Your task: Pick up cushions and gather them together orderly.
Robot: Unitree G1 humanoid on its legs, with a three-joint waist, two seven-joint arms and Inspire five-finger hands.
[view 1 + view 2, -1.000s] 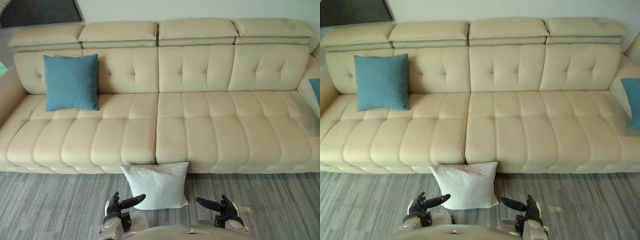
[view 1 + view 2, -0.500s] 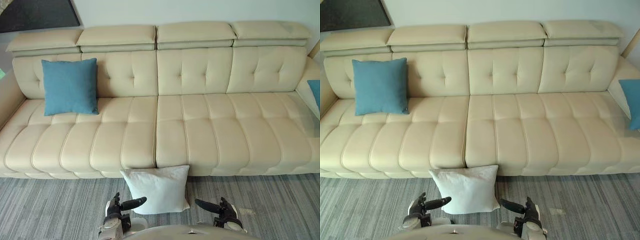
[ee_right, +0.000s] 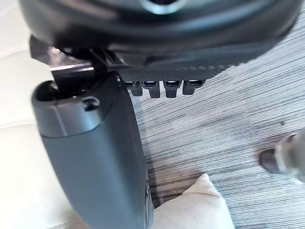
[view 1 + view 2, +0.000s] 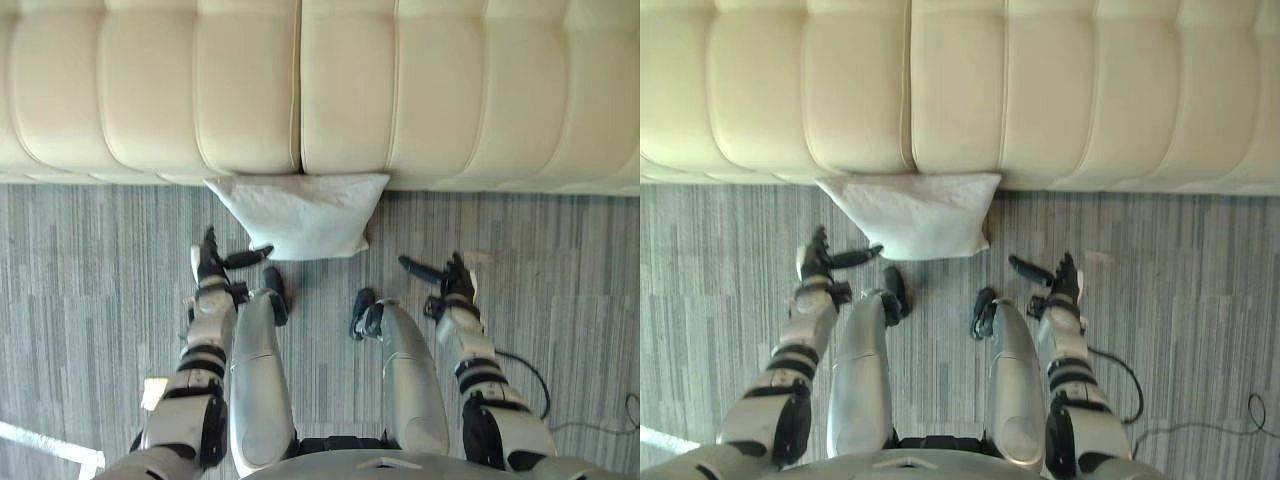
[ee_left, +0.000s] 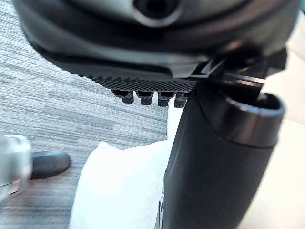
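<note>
grey striped carpet (image 4: 90, 260) fronts a cream sofa (image 4: 250, 90). a pale, plump cushion (image 4: 300, 215) leans against it. left hand (image 4: 212, 268) and right hand (image 4: 450, 285) are slack, empty.

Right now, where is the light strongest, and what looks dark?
Left eye view: a bright strip of white tape crosses the carpet at lower left, and the sofa has a pale sheen on its bulges. Left wrist view: the left hand stands dark before the bright white cushion.

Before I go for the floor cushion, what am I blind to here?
Sofa: behind the seat, cut off at eye views' top edge.
White cushion: far face, against sofa front, eye views.
Wrist views: left hand and right hand thumbs cover much of the cushion.
</note>
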